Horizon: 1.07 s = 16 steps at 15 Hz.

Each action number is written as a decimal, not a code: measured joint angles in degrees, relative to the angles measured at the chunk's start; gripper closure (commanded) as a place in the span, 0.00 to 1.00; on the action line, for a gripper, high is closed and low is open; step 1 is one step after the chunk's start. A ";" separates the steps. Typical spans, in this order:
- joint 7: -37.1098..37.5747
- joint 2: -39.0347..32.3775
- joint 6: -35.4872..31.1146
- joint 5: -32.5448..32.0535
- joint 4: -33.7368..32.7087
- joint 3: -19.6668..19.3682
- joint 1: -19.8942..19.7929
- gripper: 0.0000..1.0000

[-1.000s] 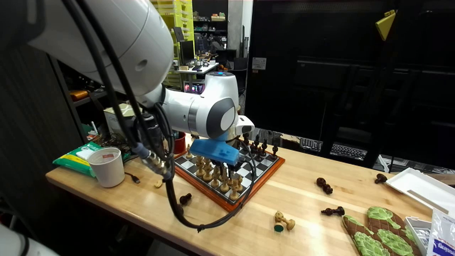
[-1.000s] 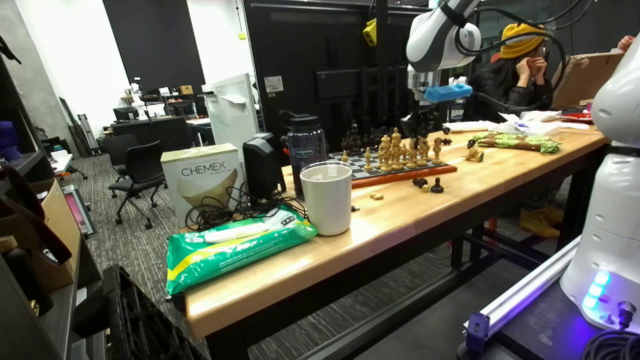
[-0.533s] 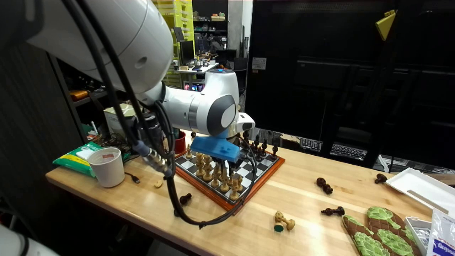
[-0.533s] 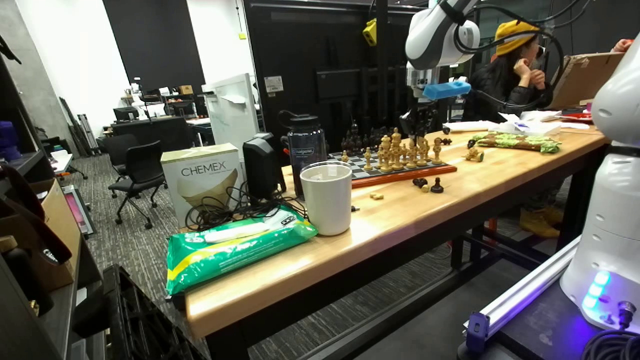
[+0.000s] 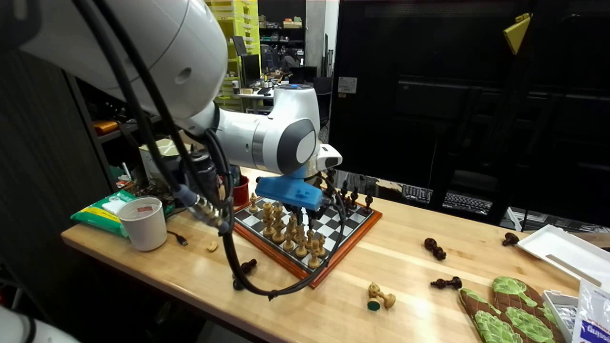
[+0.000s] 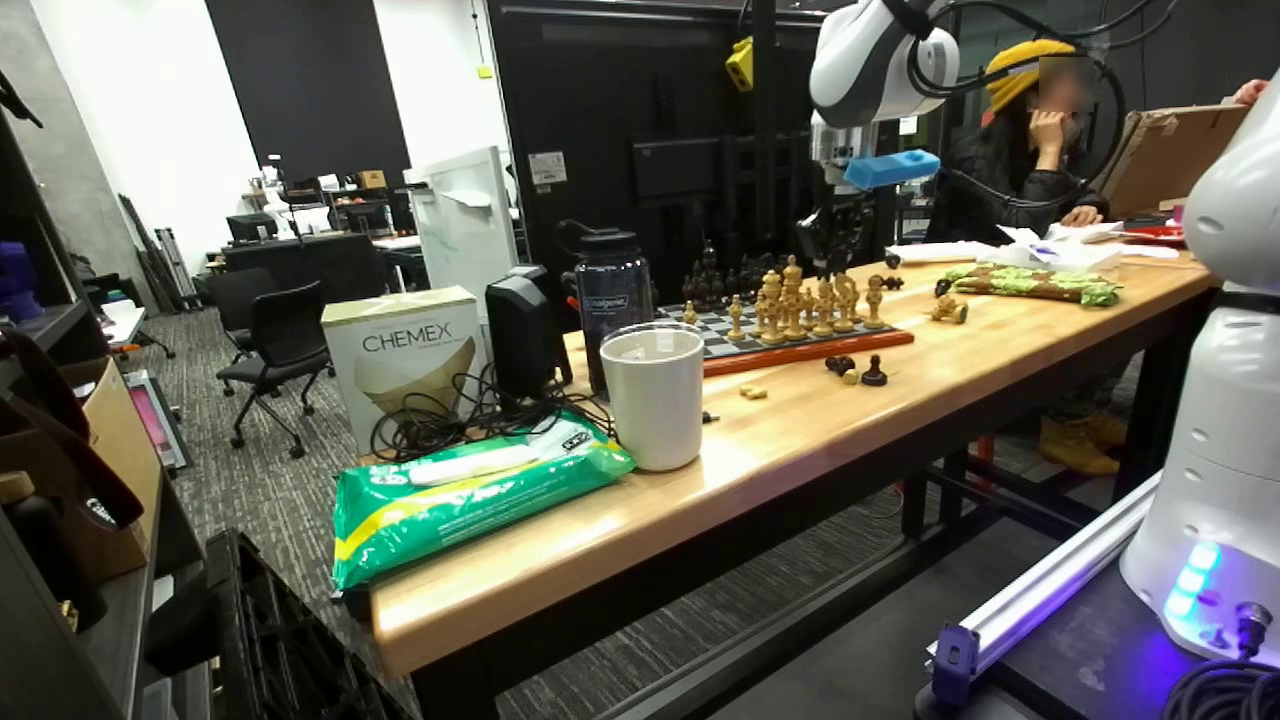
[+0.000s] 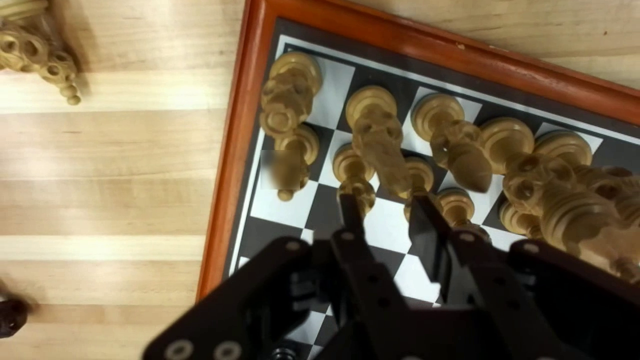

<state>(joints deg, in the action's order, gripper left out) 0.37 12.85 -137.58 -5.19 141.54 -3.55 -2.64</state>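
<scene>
Above the chessboard [image 7: 233, 150], the gripper [image 7: 386, 207] is poised, fingers [image 7: 425, 230] spread; crowded pale chessmen [image 7: 377, 135] are best spared by vertical movement.

In an exterior view, tan wooden chess pieces [image 5: 289, 244] are standing on a square red-framed wooden chessboard [image 5: 352, 240] lying on a pale wooden table [image 5: 400, 259] between a white cylindrical cup [image 5: 143, 226], left, and green-brown quilted cloth [image 5: 512, 312], right.
</scene>
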 measured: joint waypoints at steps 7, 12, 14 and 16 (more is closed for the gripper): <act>0.18 2.03 2.22 -0.75 -0.96 0.63 0.00 0.62; 1.24 3.71 7.03 -2.68 -3.20 2.24 0.05 0.27; 1.89 4.38 10.32 -2.76 -4.88 3.39 0.17 0.14; 3.04 4.84 14.81 -2.66 -7.37 4.54 0.63 0.02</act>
<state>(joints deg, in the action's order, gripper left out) 3.42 17.69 -122.77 -7.85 134.17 0.98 -2.01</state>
